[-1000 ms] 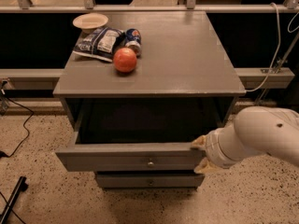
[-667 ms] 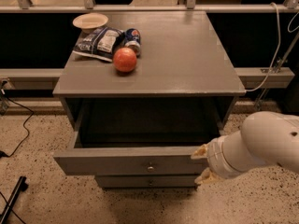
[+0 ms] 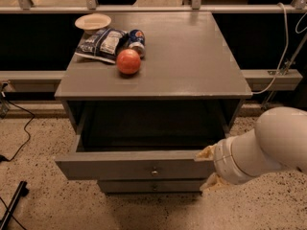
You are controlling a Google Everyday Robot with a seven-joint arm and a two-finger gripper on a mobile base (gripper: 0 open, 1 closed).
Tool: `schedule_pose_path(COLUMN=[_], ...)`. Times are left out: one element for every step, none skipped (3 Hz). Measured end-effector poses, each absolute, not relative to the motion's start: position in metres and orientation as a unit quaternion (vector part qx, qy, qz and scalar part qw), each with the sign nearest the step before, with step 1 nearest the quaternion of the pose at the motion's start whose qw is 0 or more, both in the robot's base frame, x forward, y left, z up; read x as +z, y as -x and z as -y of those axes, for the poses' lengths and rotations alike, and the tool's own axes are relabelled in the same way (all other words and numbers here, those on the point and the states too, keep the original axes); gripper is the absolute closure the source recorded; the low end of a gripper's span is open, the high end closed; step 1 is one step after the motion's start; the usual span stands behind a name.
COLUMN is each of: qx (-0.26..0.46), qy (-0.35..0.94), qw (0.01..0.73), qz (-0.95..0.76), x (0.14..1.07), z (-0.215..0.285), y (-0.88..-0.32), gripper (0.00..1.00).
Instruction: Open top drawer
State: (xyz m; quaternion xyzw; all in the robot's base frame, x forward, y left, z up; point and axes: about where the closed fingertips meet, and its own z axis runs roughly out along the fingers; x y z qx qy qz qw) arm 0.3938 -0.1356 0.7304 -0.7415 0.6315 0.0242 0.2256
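The top drawer (image 3: 120, 165) of the grey cabinet (image 3: 192, 61) is pulled out, and its dark, shallow inside shows. Its small brass knob (image 3: 154, 171) sits at the centre of the front. My gripper (image 3: 207, 167) is at the right end of the drawer front, at the tip of my white arm (image 3: 268, 145), which comes in from the right. Its two fingertips (image 3: 205, 153) stand apart, one at the top edge of the front and one at the bottom edge. A slimmer drawer front (image 3: 144, 187) below is closed.
On the cabinet top at the back left are a red apple (image 3: 128, 61), a chip bag (image 3: 102, 43), a can (image 3: 136, 37) and a small bowl (image 3: 93, 21). A metal rail runs behind. Cables lie on the speckled floor at left (image 3: 19, 143).
The top drawer has slid further out toward the camera. My gripper has moved the same way, staying at the right end of the front.
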Motion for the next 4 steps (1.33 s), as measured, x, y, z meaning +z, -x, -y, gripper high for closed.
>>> schedule_pose_path(qx=[0.014,0.02,0.036,0.057], qy=[0.733,0.725,0.712,0.698], qw=[0.214,0.202,0.191,0.181], qz=[-0.646,-0.658,-0.675,-0.69], x=[0.738,0.732,0.714,0.69], z=[0.143,0.147,0.145,0.142], y=[-0.449,-0.495,-0.531,-0.544], gripper=[0.68,0.88,1.0,1.0])
